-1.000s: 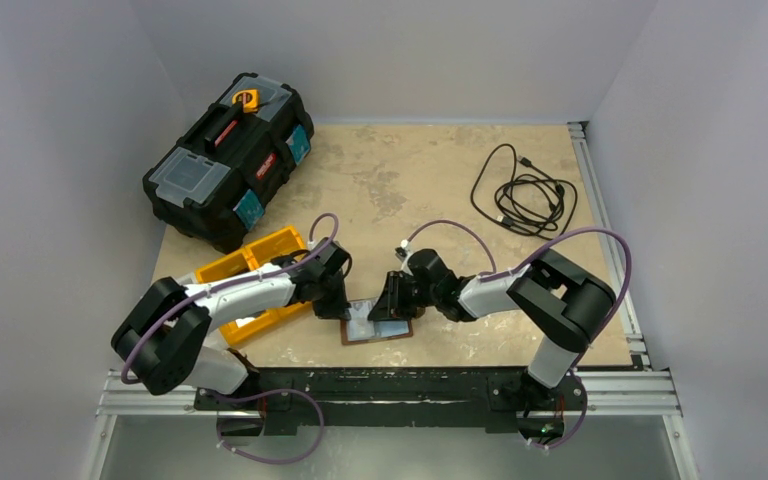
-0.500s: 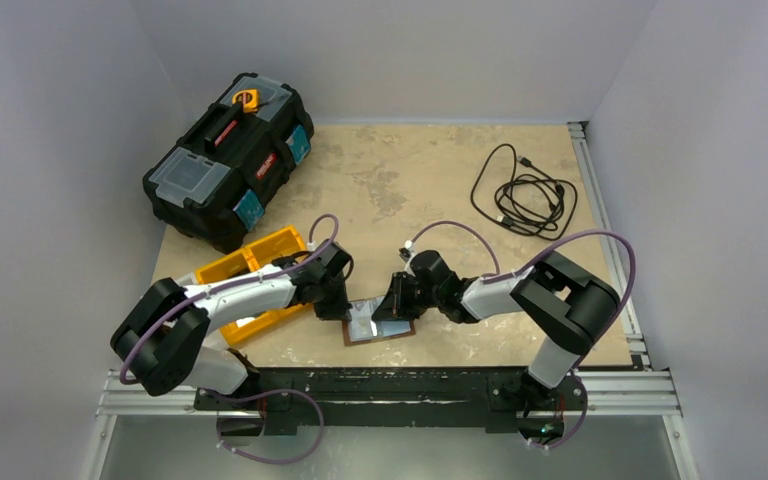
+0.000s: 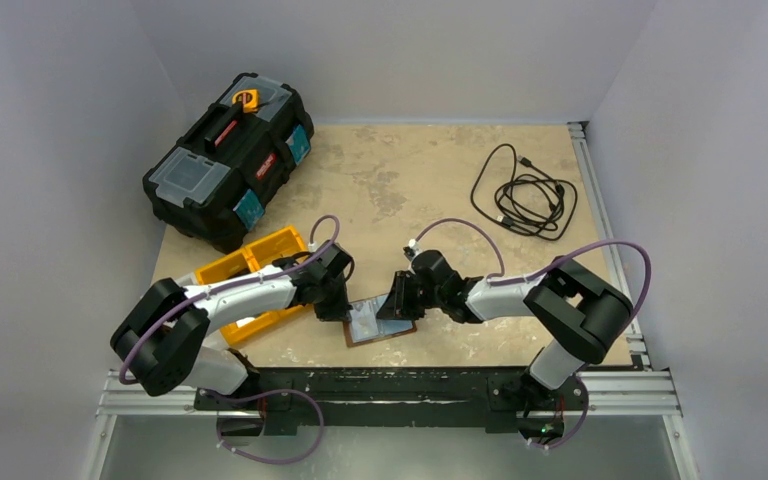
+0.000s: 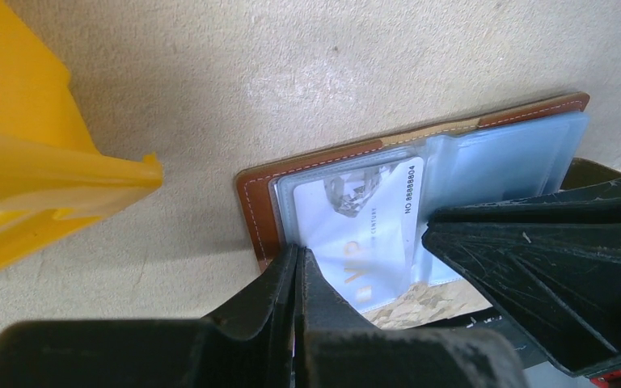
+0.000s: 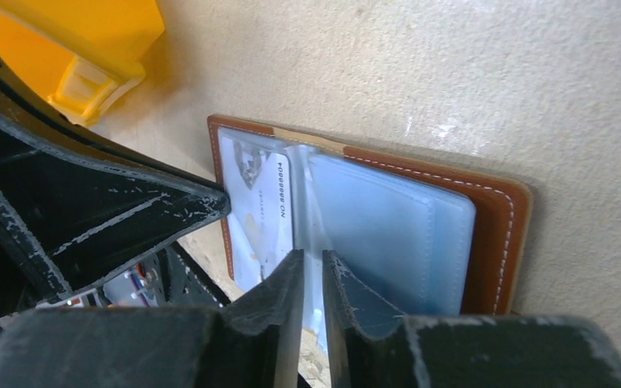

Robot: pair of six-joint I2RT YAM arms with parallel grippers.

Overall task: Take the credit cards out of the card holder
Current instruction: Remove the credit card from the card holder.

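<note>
Open flat on the desk (image 3: 440, 180), lower centre of the top view: card holder (image 3: 375, 326), brown stitched border, pale blue clear sleeves, white card (image 4: 364, 234) inside. Left tool (image 4: 296, 257) fully closed at its edge; right tool (image 5: 313, 263) pinching a sleeve (image 5: 306, 202).

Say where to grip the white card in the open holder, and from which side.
Likely its near end, by the left gripper, coming in low from that side: the white card lies flat in a clear sleeve, and the border of the card holder closes the far and outer edges.

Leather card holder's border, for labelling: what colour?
Card holder border: brown, pale stitching; right wrist view best.
</note>
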